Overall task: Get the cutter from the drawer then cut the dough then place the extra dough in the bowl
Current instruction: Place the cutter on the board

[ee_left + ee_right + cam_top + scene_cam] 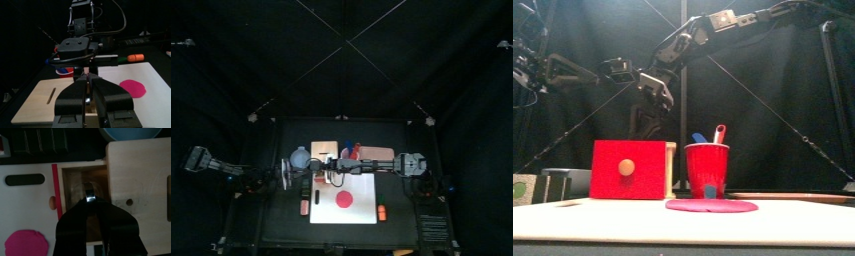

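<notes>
Black curtains enclose the booth. On the table (285, 225) lies a white cutting board (366, 186) with the pink dough (345, 199) flat upon it.

Step in hand, as judged: fetching the cutter. The right wrist view shows the drawer (80, 215) of the wooden box (137, 178) pulled open. The right pincer (89, 201) is lowered into it, jaws narrowed about a bright metal piece that appears to be the cutter (89, 192).

The left pincer (89, 81) hovers left of the board, jaws together and empty.

The next move calls for a straight lift clear of the drawer walls, then a carry to the dough.

The front view shows the red drawer front and the red cup (707, 168); the drawer's interior is hidden there. The bowl (301, 157) stands just beside the box.
</notes>
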